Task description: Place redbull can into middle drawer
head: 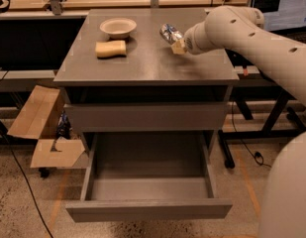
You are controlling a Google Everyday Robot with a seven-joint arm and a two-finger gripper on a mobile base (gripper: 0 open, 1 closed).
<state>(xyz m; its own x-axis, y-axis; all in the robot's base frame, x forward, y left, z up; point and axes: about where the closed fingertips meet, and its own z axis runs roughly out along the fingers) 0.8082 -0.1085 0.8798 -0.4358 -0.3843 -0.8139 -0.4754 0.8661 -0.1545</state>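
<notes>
Camera view: pincer (pixel 178 44) apparently pinching shiny slim redbull can (pixel 169 33) above matte grey tabletop (pixel 142 61).

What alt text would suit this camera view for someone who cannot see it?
The gripper of a white robot arm holds the redbull can, tilted, over the grey cabinet top, near a tan sponge and beige bowl. Below, the middle drawer stands pulled open.
</notes>
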